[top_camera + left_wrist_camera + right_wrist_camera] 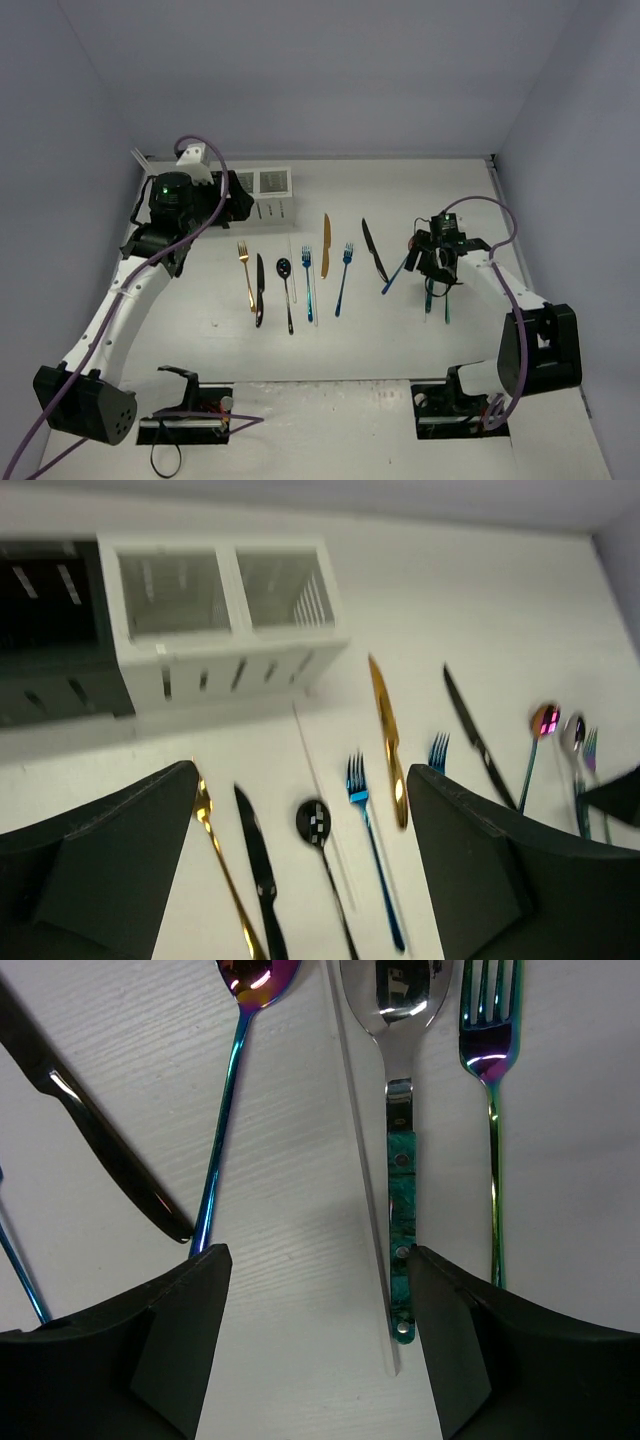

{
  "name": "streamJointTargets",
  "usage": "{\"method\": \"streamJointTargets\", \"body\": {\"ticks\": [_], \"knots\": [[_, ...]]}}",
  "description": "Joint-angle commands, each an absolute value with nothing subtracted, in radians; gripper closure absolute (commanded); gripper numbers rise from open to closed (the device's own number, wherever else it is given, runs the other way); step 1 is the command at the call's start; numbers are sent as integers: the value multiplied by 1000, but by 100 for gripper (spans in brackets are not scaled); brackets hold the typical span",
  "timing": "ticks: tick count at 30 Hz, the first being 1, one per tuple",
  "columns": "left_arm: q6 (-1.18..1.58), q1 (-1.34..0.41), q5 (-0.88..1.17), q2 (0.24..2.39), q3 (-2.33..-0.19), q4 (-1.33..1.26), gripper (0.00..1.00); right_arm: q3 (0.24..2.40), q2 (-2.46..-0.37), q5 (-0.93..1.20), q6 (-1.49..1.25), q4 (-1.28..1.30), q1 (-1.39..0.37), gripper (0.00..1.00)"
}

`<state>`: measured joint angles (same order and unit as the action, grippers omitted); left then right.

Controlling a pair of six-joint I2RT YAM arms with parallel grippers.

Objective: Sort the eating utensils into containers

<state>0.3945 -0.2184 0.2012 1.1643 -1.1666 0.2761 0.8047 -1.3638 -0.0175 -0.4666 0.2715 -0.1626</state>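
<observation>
Left gripper [302, 775]: jaws wide apart, empty. Beyond them stand the black caddy [50, 680] and, adjoining its right, the white caddy [230, 665]. Under the jaws on the worktop [480, 590] lie a gold fork [225, 880], black knife [260, 865], black spoon [313, 822] and blue fork [370, 860].

Right gripper [315, 1255]: jaws parted, gripping nothing. A translucent chopstick [355, 1140] and green-handled spoon [400, 1170] lie between them, an iridescent spoon [232, 1080] just left, an iridescent fork [490, 1090] just right.

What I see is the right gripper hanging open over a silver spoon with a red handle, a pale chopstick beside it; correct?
Not quite: the handle is green, not red, as the right wrist view shows. The right gripper does hang open over the silver spoon, with the pale chopstick beside it.
</observation>
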Motion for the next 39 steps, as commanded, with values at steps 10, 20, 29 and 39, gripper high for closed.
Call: {"method": "streamJointTargets", "body": {"ticks": [10,20,29,39], "knots": [[333,-235,237,988,-988,341,17,792,-1450,18,-426,227,-151,45],[322,-236,240,973,-960,341,17,777,-1538,15,-441,194,-148,48],[339,-236,252,976,-971,341,17,756,-1565,11,-435,192,-155,74],[410,-316,281,974,-1024,339,17,761,-1460,-56,-447,193,-181,100]]}}
